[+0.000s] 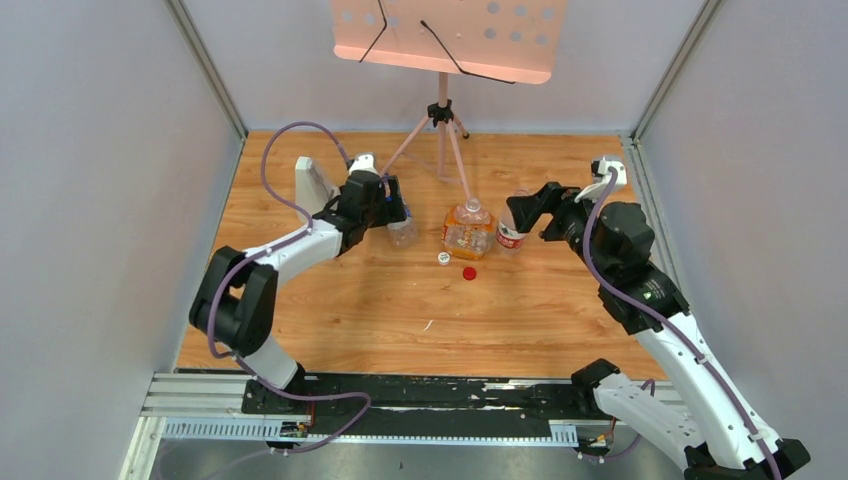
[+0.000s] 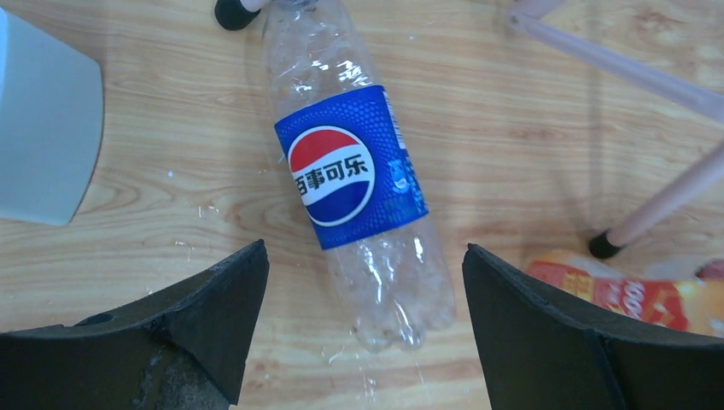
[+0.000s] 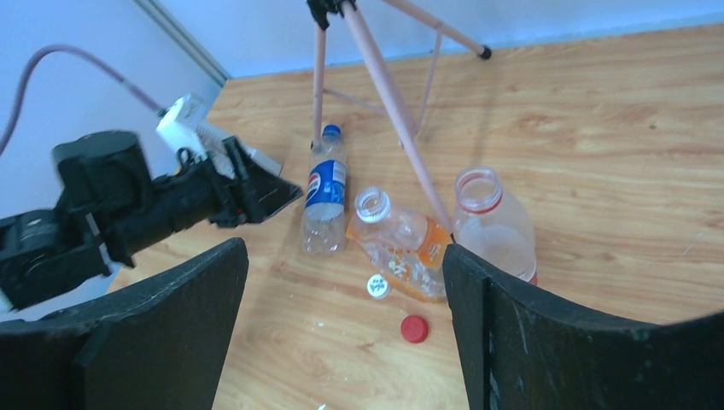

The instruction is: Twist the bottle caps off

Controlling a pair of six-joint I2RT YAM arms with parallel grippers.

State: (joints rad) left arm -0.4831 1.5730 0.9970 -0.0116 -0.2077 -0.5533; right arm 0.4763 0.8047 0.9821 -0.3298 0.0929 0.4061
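The Pepsi bottle [image 2: 354, 166] stands upright [image 3: 324, 192] with the blue cap [image 3: 331, 132] on it. My left gripper [image 2: 363, 249] is open, one finger on each side of the bottle's lower part without touching it [image 1: 398, 212]. The orange-labelled bottle [image 1: 468, 228] has a bare neck [image 3: 373, 203]. The red-labelled bottle [image 3: 491, 226] is uncapped too. A white cap [image 3: 378, 286] and a red cap [image 3: 414, 328] lie loose on the wood in front of them [image 1: 443, 258] [image 1: 469, 272]. My right gripper [image 3: 341, 252] is open and holds nothing, beside the red-labelled bottle [image 1: 522, 212].
A pale grey block [image 1: 312, 180] stands left of the Pepsi bottle [image 2: 43, 128]. A pink music stand [image 1: 445, 40] rises behind the bottles, and its tripod legs [image 3: 384, 85] come down close to them. Grey walls enclose the wooden table [image 1: 400, 320].
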